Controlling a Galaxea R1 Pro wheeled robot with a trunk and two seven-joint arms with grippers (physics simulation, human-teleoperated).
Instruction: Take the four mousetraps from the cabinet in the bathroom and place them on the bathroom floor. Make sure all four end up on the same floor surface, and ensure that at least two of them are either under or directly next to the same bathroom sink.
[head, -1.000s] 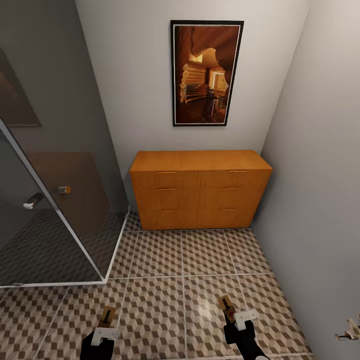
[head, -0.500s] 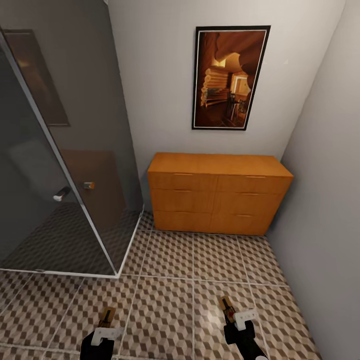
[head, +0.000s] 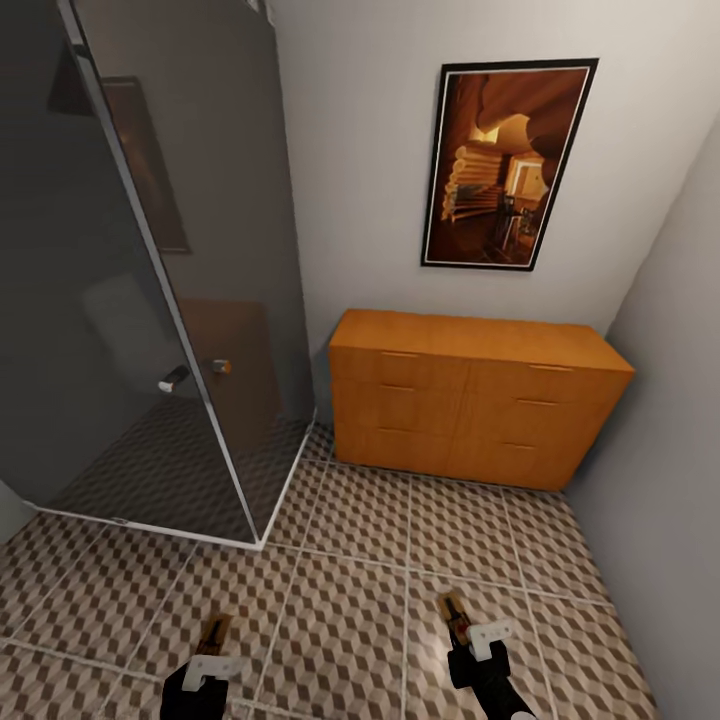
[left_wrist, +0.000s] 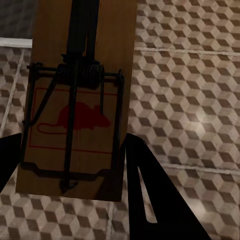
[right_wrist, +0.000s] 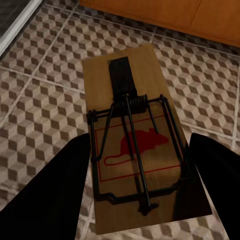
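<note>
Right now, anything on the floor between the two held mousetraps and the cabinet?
No. In the head view only bare bathroom floor lies between the left mousetrap, the right mousetrap and the cabinet.

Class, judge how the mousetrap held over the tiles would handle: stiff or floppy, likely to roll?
The mousetrap in the right pincer is probably stiff, being a flat wooden slab. It likely won't roll, having flat faces. Its wire spring bar may snap if knocked.
</note>
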